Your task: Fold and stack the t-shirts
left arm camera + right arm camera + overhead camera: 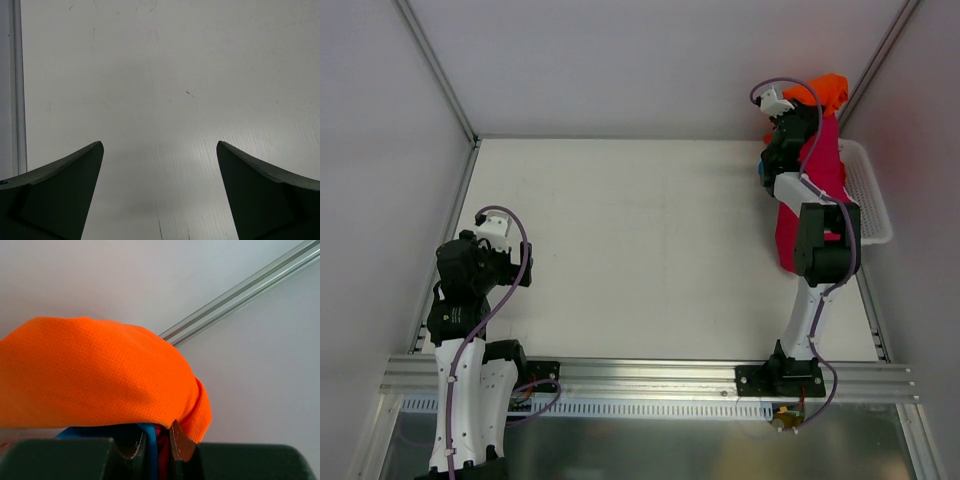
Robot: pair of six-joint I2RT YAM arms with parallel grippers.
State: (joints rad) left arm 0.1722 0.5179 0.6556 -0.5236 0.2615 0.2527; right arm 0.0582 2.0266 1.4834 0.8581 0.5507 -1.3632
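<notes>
My right gripper is raised at the back right, shut on a bunch of t-shirts. In the right wrist view, blue cloth and magenta-red cloth are pinched between the jaws of the right gripper, and a vivid orange t-shirt drapes over the fingertips. From above, the orange t-shirt bulges at the top and a magenta t-shirt hangs down behind the arm toward the table. My left gripper hovers well up at the near left, and its jaws stand wide open over bare table.
A white plastic basket stands at the table's right edge, right beside the hanging cloth. Metal frame posts run up the back corners. The white table spreads between the two arms.
</notes>
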